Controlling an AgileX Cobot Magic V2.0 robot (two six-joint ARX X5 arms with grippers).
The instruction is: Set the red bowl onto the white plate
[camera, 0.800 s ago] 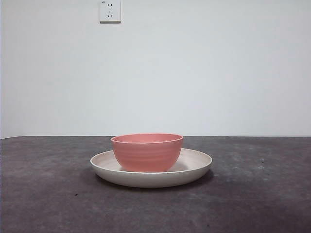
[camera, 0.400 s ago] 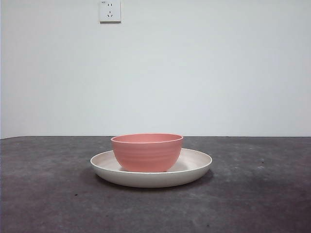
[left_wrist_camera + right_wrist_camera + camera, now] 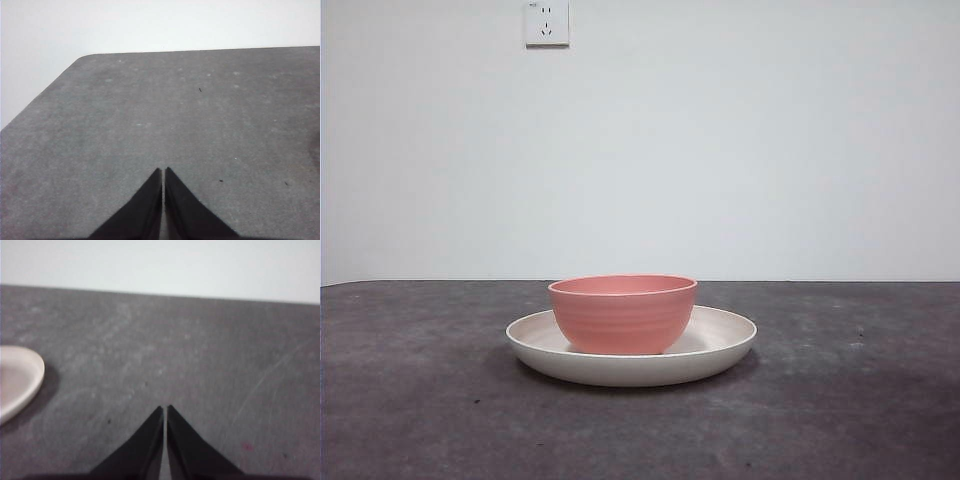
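Ridged coral red bowl [image 3: 622,314] upright on cream white plate [image 3: 720,345]; both grippers' jaws closed, empty.

dark grey table [image 3: 420,400] | white wall socket [image 3: 547,22] above

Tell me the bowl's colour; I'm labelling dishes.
Salmon pink, with faint ridges: the red bowl, clearest in the front view.
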